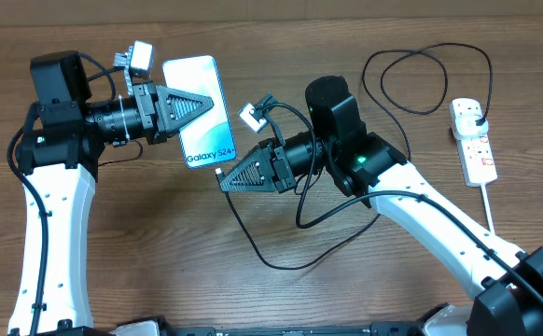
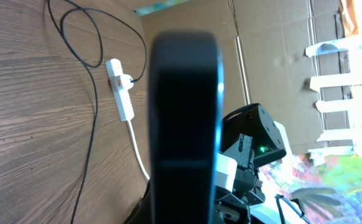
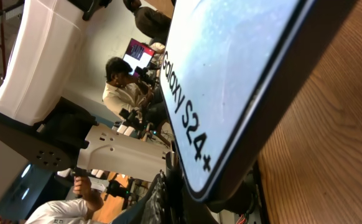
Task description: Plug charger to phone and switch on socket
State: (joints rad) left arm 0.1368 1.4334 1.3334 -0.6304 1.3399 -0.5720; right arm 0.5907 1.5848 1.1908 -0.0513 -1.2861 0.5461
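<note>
The phone (image 1: pixel 197 93) has a lit light-blue screen with "Galaxy S24+" at its near end, and my left gripper (image 1: pixel 212 105) is shut on it, holding it above the table. In the left wrist view the phone (image 2: pixel 186 118) is a dark edge-on slab. My right gripper (image 1: pixel 225 183) is shut on the charger's connector end, right at the phone's near end. The phone (image 3: pixel 231 74) looms large in the right wrist view, where my right gripper (image 3: pixel 184 196) is in shadow. The black charger cable (image 1: pixel 281 264) loops across the table to its plug (image 1: pixel 475 117) in the white socket (image 1: pixel 478 154).
The socket strip (image 2: pixel 120 93) lies at the right edge of the wooden table (image 1: pixel 141 252), its white cord (image 1: pixel 489 207) running toward the front. Cable loops (image 1: pixel 427 77) lie behind the right arm (image 1: pixel 411 191). Cardboard walls (image 2: pixel 274 56) stand beyond the table.
</note>
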